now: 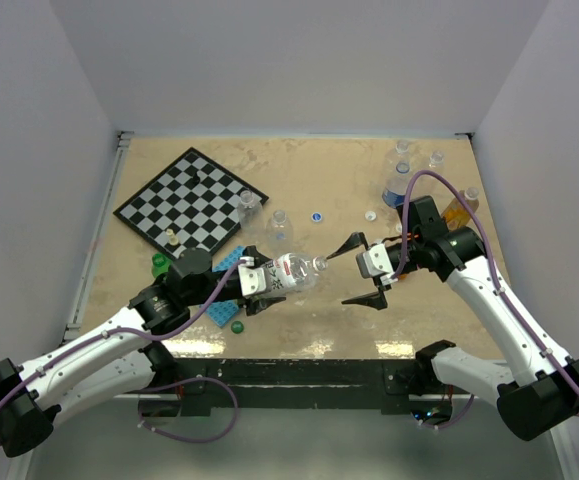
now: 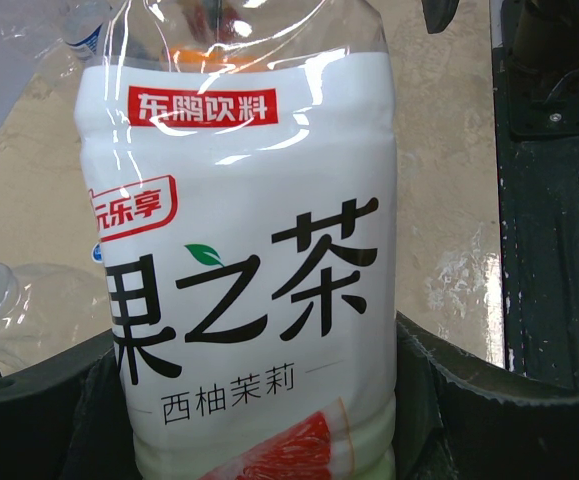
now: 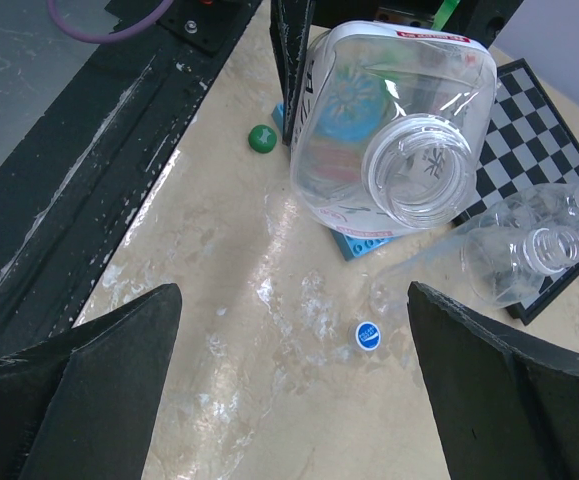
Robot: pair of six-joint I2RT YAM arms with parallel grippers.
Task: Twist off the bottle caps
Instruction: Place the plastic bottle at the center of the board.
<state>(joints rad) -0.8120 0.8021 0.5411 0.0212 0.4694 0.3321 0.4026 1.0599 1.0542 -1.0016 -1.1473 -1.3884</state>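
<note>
The left gripper (image 1: 254,280) clamps the labelled bottle (image 3: 389,130), its neck already bare. The right gripper (image 1: 359,272) gapes empty. The bottles (image 1: 399,185) at the table's (image 1: 309,330) far right corner cannot be judged.

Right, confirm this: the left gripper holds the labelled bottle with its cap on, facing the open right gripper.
Not quite. The left gripper holds the labelled bottle facing the open right gripper, but it is uncapped: the right wrist view shows a bare, open neck.

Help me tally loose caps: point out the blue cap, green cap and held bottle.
blue cap (image 3: 367,336), right wrist view, centre.
green cap (image 3: 262,138), right wrist view, centre.
held bottle (image 3: 369,110), right wrist view, clear shoulder.
</note>
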